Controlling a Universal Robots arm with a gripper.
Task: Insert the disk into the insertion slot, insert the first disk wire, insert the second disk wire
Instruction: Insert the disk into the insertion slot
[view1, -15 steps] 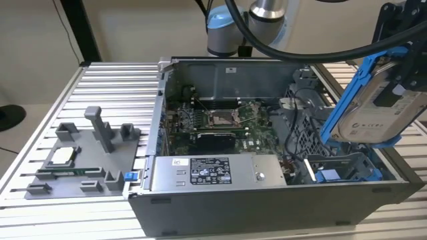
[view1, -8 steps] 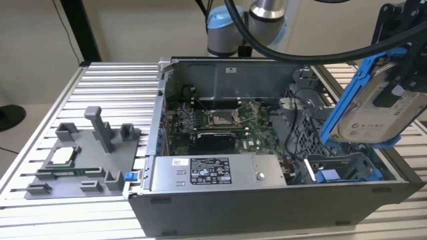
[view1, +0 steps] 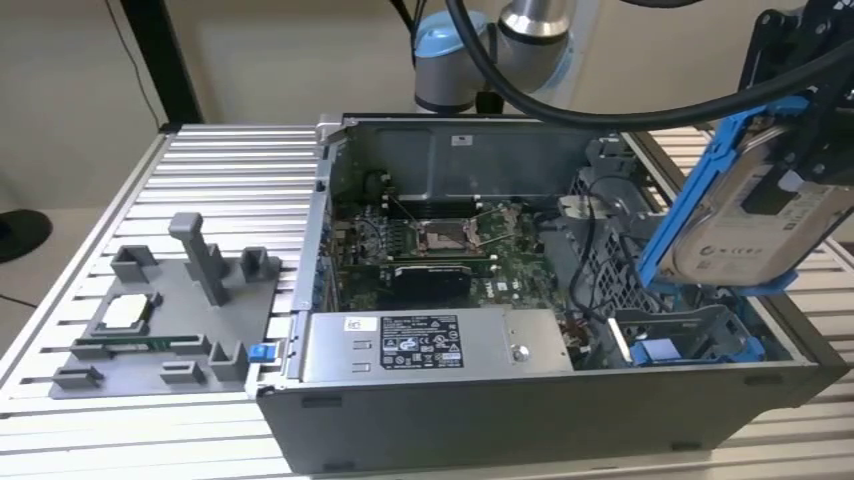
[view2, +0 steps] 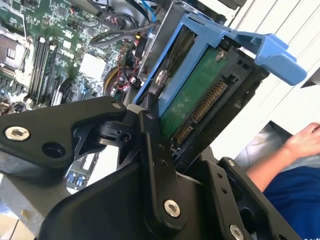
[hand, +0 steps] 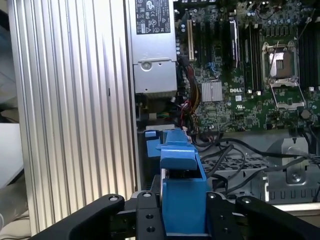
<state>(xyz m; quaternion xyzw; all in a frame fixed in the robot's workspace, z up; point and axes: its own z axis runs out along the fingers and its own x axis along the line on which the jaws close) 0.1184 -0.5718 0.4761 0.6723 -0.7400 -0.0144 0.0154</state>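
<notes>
Across the ribbed table (view1: 214, 170), plenty of bare metal on the exterior view's left. On it, the open case (view1: 534, 420), side panel off and facing up, presumably to allow reaching in from above. Inside, against the near wall in the exterior view, a grey power supply (view1: 427, 345); behind that, the motherboard (view1: 441, 240), lying flat. At the case's corner on the exterior view's right, the slot (view1: 707, 325): a grey bay, open upward, hemmed by the case's walls, with loose black cables (view1: 581, 270) just beside it toward the motherboard. Over that corner, in the air and apart from the bay, the disk (view1: 741, 225), tilted steeply on edge, not yet in. Clenched on the disk by its two broad faces, in the first wrist view, the gripper (hand: 181, 210), leaving one end free to enter first, at a guess. Connector edge and green board bared in the second wrist view, clear of the fingers (view2: 152, 130). Tight room at the bay: rim and cables both close. Beyond the case in the second wrist view, a person's hand (view2: 305, 142), well apart from the disk
</notes>
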